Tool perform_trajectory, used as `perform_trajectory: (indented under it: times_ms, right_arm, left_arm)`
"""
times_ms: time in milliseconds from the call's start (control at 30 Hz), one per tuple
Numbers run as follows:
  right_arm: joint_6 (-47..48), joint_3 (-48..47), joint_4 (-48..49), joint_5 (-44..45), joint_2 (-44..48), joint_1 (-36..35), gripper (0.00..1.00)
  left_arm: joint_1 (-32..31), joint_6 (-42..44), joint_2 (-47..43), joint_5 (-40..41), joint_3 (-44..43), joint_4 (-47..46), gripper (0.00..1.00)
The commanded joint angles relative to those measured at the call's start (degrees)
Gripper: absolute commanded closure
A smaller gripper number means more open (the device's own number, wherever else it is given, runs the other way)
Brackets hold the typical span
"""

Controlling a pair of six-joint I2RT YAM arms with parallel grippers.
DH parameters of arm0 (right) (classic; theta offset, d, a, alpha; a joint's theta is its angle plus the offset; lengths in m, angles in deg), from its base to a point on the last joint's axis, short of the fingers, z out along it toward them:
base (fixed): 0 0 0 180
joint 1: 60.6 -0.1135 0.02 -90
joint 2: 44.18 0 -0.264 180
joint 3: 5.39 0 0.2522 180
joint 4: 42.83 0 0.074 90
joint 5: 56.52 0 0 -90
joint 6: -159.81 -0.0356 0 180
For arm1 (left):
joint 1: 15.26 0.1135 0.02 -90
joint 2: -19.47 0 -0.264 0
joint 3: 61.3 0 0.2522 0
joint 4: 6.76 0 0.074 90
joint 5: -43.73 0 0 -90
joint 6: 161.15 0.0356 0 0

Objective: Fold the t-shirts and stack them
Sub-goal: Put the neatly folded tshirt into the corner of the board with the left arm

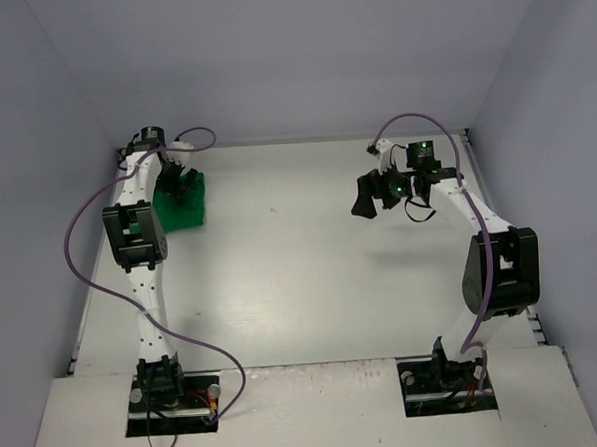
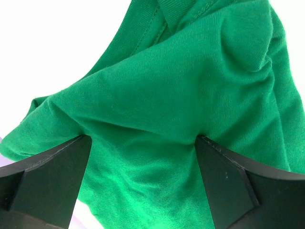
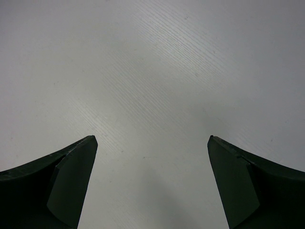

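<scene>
The bright-green t-shirt point(image 1: 186, 207) lies bunched at the far left of the table, next to the left wall. It fills the left wrist view point(image 2: 181, 81), wrinkled, with a hemmed edge at the top. My left gripper point(image 1: 176, 185) is right on the cloth; its jaws stand wide apart with fabric rising between the two black fingers point(image 2: 52, 176), not pinched. My right gripper point(image 1: 375, 192) hovers over bare table right of the centre, far from the shirt. It is open and empty, with only white table point(image 3: 152, 95) between its fingers point(image 3: 71, 181).
The white table point(image 1: 301, 273) is enclosed by grey walls at the left, back and right. A purple cable point(image 1: 91, 274) loops off the left arm, another point(image 1: 413, 119) arches over the right arm. The arm bases stand at the near edge.
</scene>
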Motion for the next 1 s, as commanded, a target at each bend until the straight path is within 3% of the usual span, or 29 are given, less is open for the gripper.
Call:
perform_trajectory:
  times_ms: [0, 333, 500, 767, 867, 967]
  right_arm:
    - [0.32, -2.32, 0.21, -0.95, 2.21, 0.24, 0.00]
    - [1.29, -0.78, -0.37, -0.85, 5.07, 0.29, 0.00]
    - [1.16, -0.87, -0.46, -0.76, 7.73, 0.33, 0.00]
    - [-1.43, -4.67, -0.50, -0.62, 13.79, 0.20, 0.00]
    - [-1.19, -6.46, -0.20, 2.46, 17.59, -0.05, 0.00]
    - [0.27, -6.72, 0.18, 6.93, 20.06, -0.07, 0.00]
  left_arm:
    - [-1.55, 7.81, 2.07, -4.15, -4.36, 0.28, 0.09]
    - [-0.76, 10.16, 7.66, -3.29, -15.72, 0.01, 0.09]
    - [-0.67, 8.62, 5.44, -4.41, -17.93, 0.05, 0.08]
    - [-2.31, -2.86, -17.42, -9.36, -9.98, 0.05, 0.08]
    - [-3.96, -6.91, -26.06, -5.36, -8.35, 0.27, 0.08]
    - [-4.83, -8.52, -33.90, -7.35, -2.55, 0.01, 0.08]
